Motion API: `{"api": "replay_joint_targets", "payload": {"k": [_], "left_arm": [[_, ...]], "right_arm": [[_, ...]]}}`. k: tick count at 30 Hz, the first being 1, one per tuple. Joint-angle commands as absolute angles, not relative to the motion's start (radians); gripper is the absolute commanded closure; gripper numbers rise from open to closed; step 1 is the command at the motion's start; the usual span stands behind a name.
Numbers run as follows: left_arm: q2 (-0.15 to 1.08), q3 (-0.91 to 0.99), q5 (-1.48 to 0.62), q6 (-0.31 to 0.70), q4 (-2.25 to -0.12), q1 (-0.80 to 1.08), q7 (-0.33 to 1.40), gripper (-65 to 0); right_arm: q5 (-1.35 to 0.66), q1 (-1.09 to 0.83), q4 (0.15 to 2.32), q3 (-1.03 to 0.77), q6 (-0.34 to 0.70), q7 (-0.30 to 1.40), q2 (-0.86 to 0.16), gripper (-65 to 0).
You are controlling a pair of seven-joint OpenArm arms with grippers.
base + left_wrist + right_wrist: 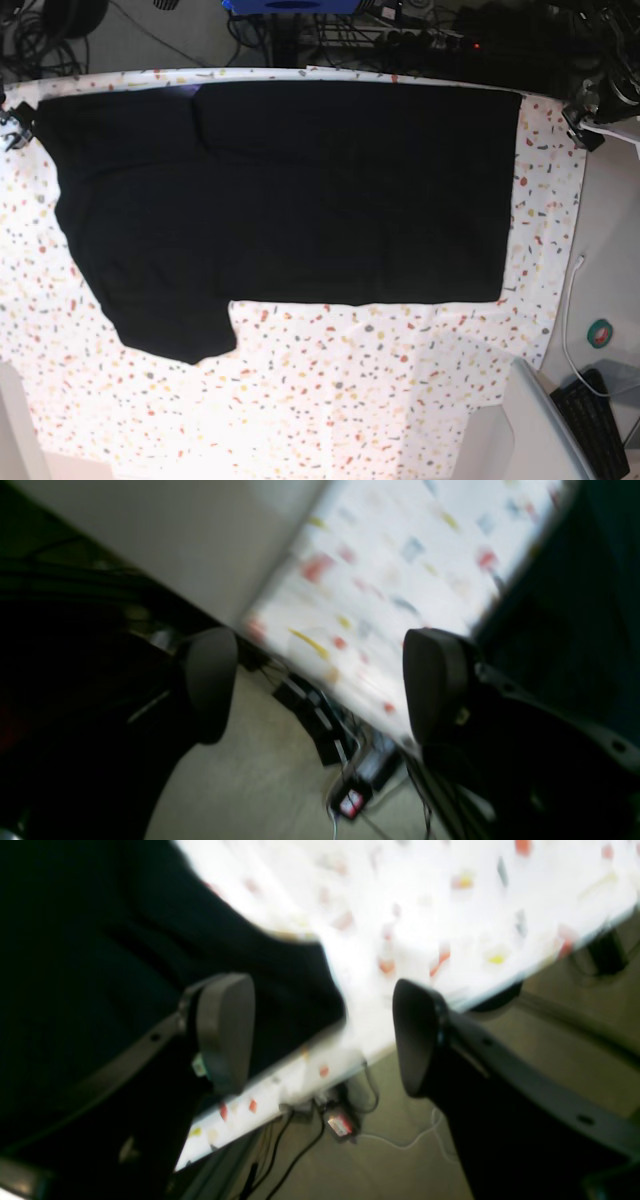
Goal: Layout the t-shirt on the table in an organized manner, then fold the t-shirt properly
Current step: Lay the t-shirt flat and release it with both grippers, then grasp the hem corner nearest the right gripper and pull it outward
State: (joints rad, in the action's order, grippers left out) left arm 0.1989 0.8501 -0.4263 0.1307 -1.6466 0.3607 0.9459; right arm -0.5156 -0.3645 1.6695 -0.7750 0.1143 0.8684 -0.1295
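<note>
Across the table (330, 400), the t-shirt (300, 190) is lying lengthwise between both arms; left gripper (320, 685) and right gripper (320, 1035) are hanging wide apart, empty, at opposite far corners.

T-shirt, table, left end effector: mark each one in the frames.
t-shirt (330, 190), base view, middle of the flat black body.
table (380, 400), base view, bare speckled cloth below the shirt.
left end effector (320, 680), left wrist view, midway between its spread fingertips.
</note>
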Motion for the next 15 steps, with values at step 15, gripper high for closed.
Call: {"api": "replay_joint_targets", "payload": {"k": [15], "left_arm": [[0.214, 0.816, -0.440, 0.137, -1.641, 0.349, 0.929, -48.4]], "right_arm": [[-0.182, 0.317, 0.900, -0.208, 0.114, 0.533, -0.328, -41.9]]}}
